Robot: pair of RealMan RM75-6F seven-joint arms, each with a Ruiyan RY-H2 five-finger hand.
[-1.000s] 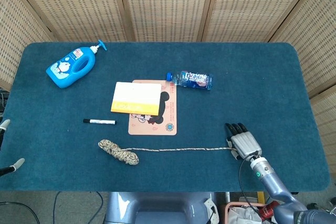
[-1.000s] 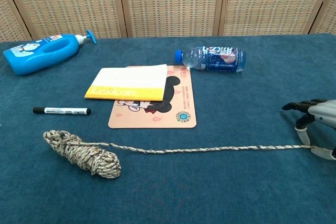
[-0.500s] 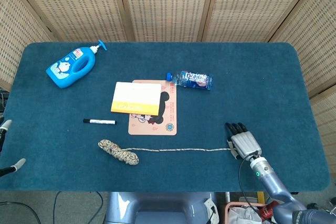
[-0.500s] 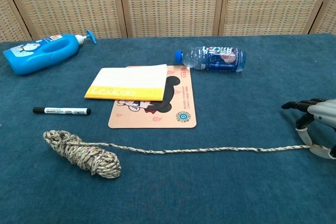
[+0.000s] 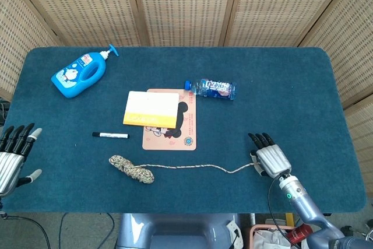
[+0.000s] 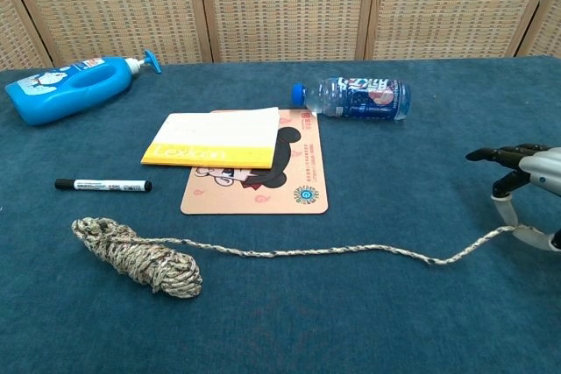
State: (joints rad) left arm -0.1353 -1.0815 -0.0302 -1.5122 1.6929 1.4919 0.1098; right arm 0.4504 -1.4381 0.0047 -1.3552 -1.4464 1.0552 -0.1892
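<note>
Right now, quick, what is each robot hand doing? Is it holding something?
Left hand: open, fingers apart, holding nothing.
Right hand: pinching the free end of the rope.

We see the rope bundle (image 5: 132, 169) near-left on the worktop (image 5: 291, 97), its strand running right to the right robot hand (image 5: 268, 157). Behind lie the marker (image 5: 110, 135), then the notepad (image 5: 151, 109) on the mat (image 5: 175, 135); the bottle (image 5: 212, 89) lies right of them.

A table (image 5: 291, 86) covered in dark teal felt stands before a folding screen (image 5: 186, 4) of woven tan rattan panels in wooden frames, with grey floor (image 5: 70, 231) showing at the near edge.
</note>
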